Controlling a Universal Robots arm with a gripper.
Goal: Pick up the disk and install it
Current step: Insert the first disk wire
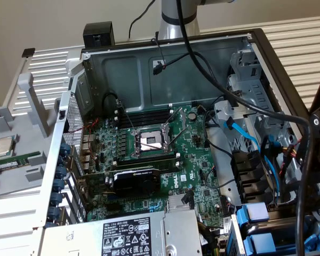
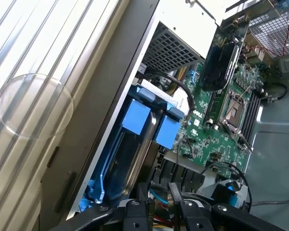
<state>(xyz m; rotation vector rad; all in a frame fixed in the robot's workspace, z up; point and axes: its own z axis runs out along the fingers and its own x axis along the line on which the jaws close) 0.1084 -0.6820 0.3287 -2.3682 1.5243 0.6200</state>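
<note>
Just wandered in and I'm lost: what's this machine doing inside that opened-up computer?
A robot arm is working on an open desktop computer case. Its gripper hovers by the drive bay, jaws apart with nothing between them. Two blue drive carriers sit side by side in that bay, next to the motherboard. Nothing is being carried at this moment.

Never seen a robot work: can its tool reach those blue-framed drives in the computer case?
Probably yes. The tool hangs close to the blue-framed drives, with nothing across their blue tabs; the black cables near them might brush it.
</note>
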